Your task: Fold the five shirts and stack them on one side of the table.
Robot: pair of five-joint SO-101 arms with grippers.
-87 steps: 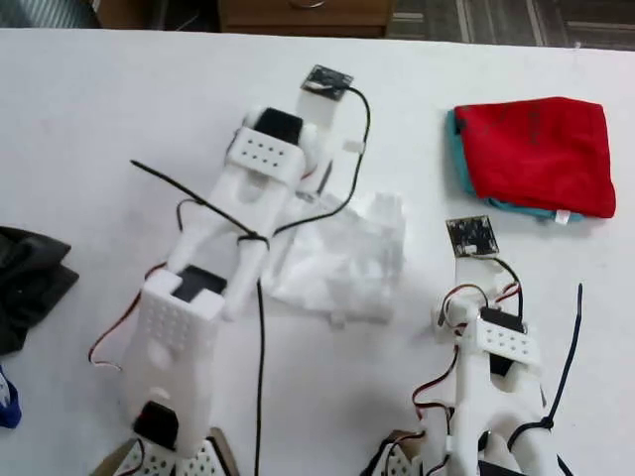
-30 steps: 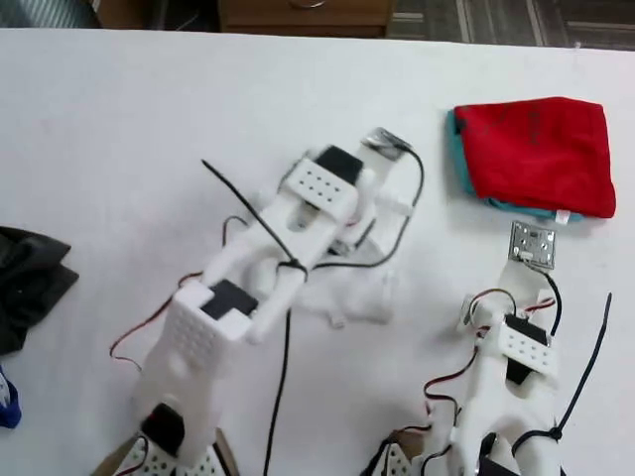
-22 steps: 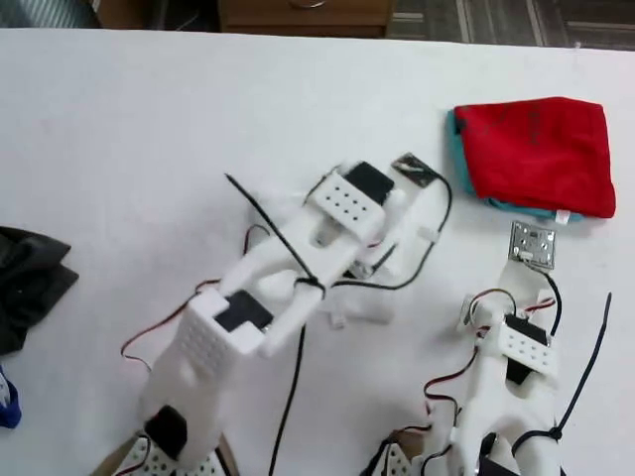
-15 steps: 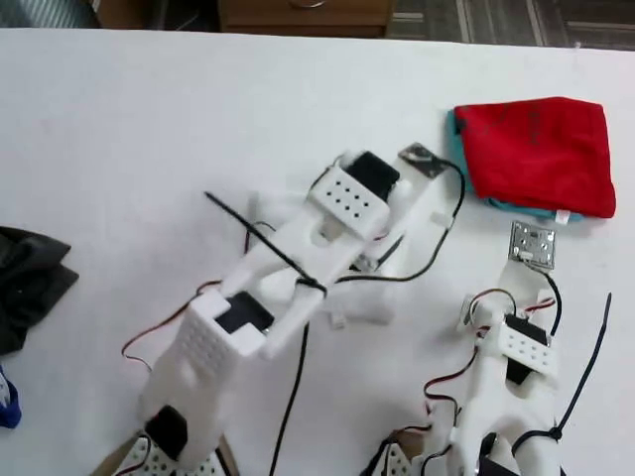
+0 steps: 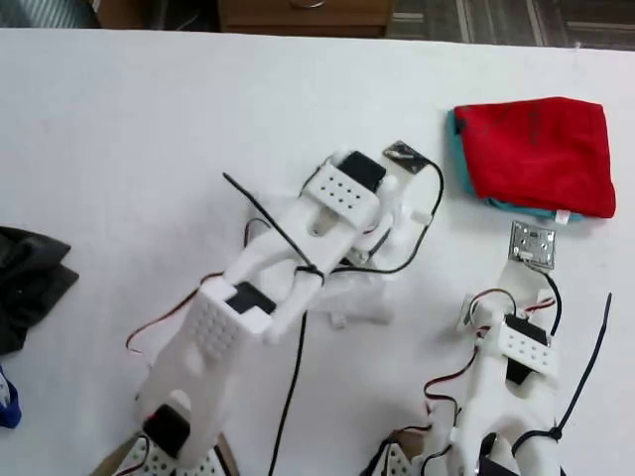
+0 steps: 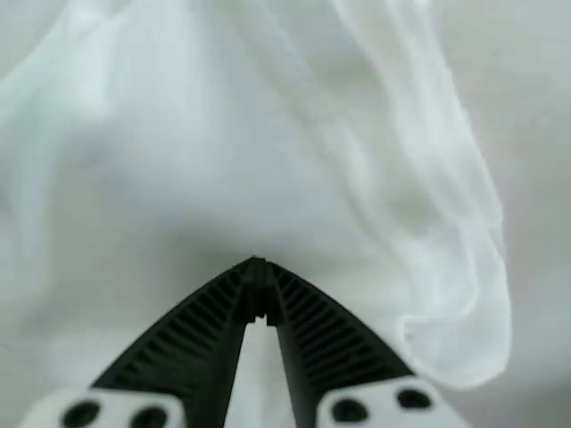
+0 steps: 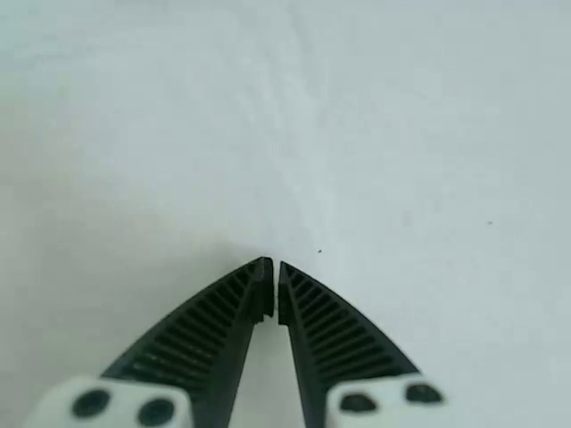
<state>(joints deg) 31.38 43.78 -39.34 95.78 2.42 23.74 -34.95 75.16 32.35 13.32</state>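
White table (image 5: 119, 119) from above: a red shirt (image 5: 536, 149) lies folded on a teal shirt (image 5: 458, 149) at the far right, so we count two done; a black shirt (image 5: 30, 283) waits crumpled at the left edge, and the white shirt (image 5: 365, 300) sits mid-table under an arm. From the left wrist we see the left gripper (image 6: 259, 276) closed, apparently pinching the white shirt. From the right wrist, the right gripper (image 7: 272, 276) is closed and empty over bare table

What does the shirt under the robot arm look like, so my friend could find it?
On the white table, find the left arm, stretched across the middle. Peeking out from under it is the white shirt, bunched up. The red shirt is folded at the right and the dark shirt sits at the left edge; only this one is white and crumpled.
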